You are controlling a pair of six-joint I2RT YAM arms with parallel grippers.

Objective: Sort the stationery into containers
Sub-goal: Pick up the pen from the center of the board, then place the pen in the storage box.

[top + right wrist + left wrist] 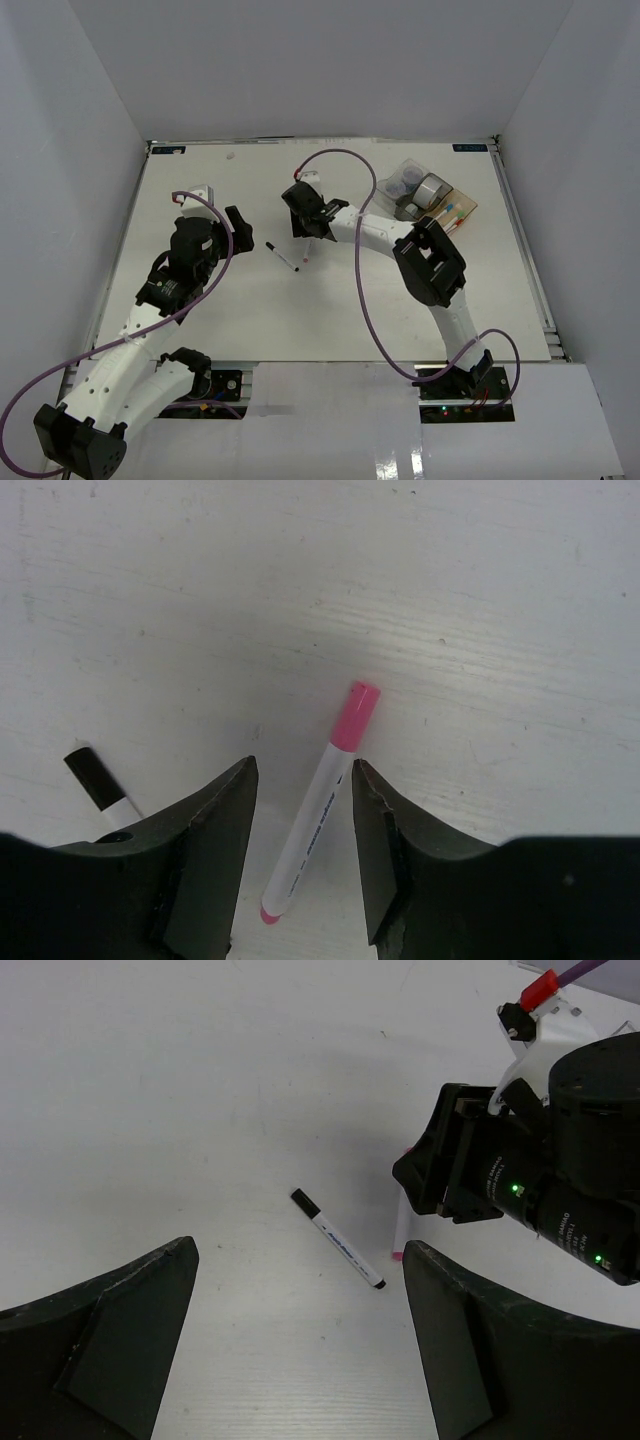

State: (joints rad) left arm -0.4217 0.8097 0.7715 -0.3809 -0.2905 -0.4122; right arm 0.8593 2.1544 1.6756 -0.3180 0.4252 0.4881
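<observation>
A white marker with a pink-red cap (318, 805) lies on the table between the open fingers of my right gripper (303, 770), close to the right finger and not clamped. That gripper (308, 232) is low over the table's middle. A black-capped marker (282, 257) lies just left of it and also shows in the left wrist view (338, 1239). My left gripper (300, 1360) is open and empty, hovering left of both markers (240, 225). The joined bins (470, 205) stand at the back right: the clear one holds purple-lidded tubs (398, 183), the grey one a tape roll (430, 190), and the amber one markers (452, 213).
The right arm's wrist (500, 1170) fills the right of the left wrist view, close to the pink-capped marker (400, 1228). Purple cables loop over both arms. White walls enclose the table on three sides.
</observation>
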